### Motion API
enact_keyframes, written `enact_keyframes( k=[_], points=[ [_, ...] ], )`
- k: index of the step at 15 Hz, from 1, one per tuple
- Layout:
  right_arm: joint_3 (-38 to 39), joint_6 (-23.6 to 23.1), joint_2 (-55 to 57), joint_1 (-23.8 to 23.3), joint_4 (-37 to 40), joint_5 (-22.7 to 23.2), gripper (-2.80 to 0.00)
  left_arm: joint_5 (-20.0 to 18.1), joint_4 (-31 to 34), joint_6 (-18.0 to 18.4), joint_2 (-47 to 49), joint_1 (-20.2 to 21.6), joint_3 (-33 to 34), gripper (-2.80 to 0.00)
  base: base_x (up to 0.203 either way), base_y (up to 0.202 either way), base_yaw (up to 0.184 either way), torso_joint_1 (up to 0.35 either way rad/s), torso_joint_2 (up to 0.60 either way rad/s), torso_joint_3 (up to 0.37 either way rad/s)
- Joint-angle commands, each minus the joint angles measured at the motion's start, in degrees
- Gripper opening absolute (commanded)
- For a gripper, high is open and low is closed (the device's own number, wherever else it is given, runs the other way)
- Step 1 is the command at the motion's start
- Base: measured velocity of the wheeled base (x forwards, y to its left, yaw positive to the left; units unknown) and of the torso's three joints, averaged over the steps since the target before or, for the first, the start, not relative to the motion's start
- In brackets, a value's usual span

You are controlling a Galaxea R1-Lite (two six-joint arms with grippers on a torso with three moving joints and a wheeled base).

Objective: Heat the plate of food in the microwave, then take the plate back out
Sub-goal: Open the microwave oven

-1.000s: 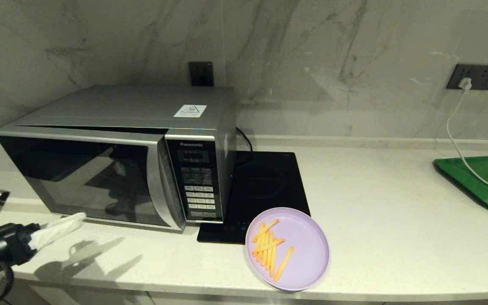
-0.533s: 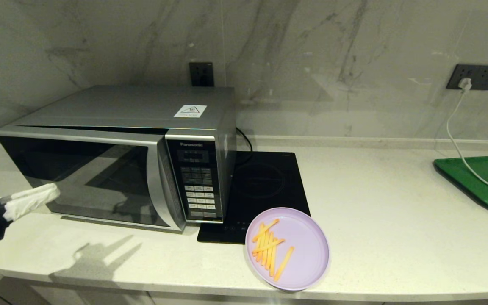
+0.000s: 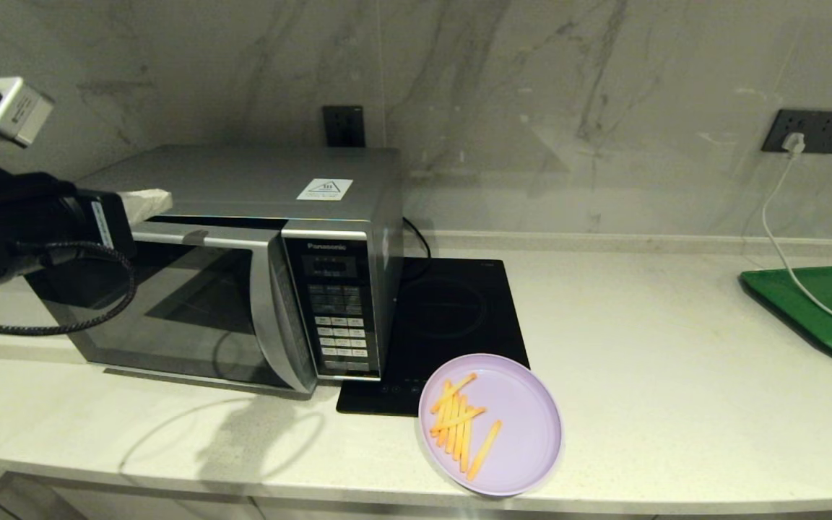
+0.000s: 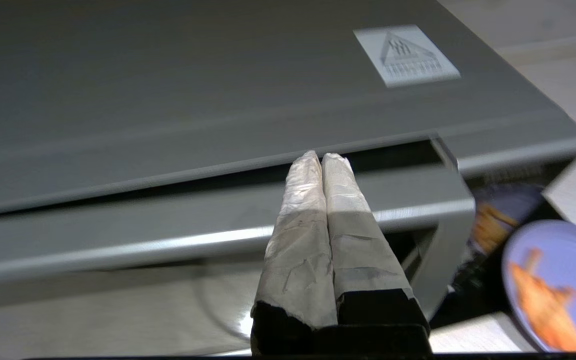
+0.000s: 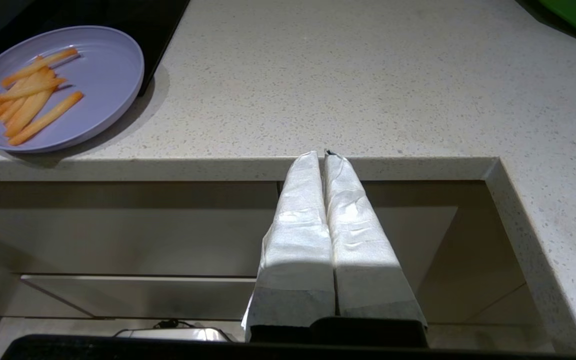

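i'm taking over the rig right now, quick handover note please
Left gripper: jaws shut, empty, tips at the gap above the microwave door's top edge.
Right gripper: jaws shut, empty, parked below the counter edge.
Plate of food: on the counter, in front of the induction hob, untouched.
Done: door stands slightly ajar.
Left: swing the door open, load the plate, close, heat, take it back out.
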Motion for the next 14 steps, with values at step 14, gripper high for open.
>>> enact_keyframes(
  k=[14],
  points=[
    [-0.01, 0.02, 0.00, 0.04, 0.05, -0.02, -2.80, 15.79, 32.86, -5.75, 15.90, -11.25, -29.83, -2.80, 0.000, 0.000, 0.000, 0.000, 0.00, 0.000]
  ],
)
